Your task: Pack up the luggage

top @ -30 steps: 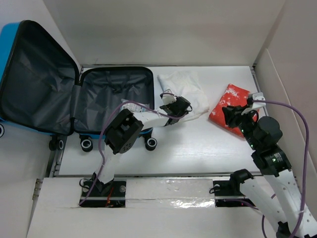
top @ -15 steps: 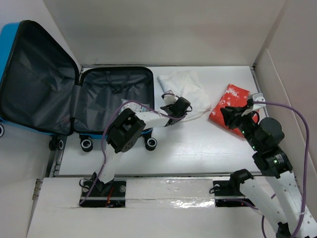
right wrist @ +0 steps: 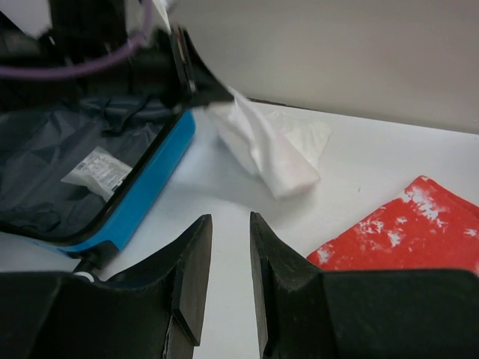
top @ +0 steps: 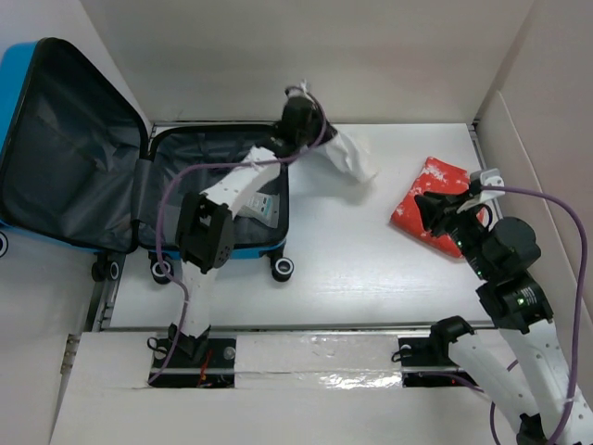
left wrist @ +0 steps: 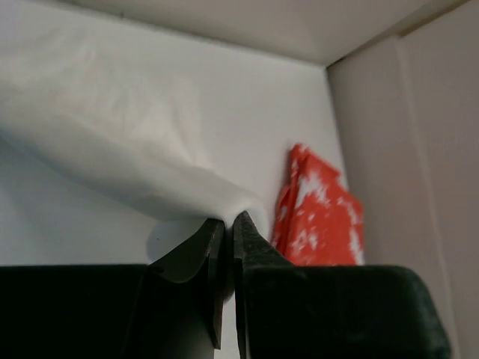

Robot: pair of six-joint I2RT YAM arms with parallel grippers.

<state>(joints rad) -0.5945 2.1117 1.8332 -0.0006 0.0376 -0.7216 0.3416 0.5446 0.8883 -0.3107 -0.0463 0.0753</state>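
My left end effector [left wrist: 228,221] now grips the white cloth [top: 347,156], lifted off the surface [top: 334,260] near the suitcase [top: 185,176], ready for packing; the right end effector [right wrist: 229,224] stands open.

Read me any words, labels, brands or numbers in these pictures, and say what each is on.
Nothing can be read.
White label inside the luggage: any print too small and blurred to read.
Red packet: white speckles only, no letters made out.
White bag: no print visible.
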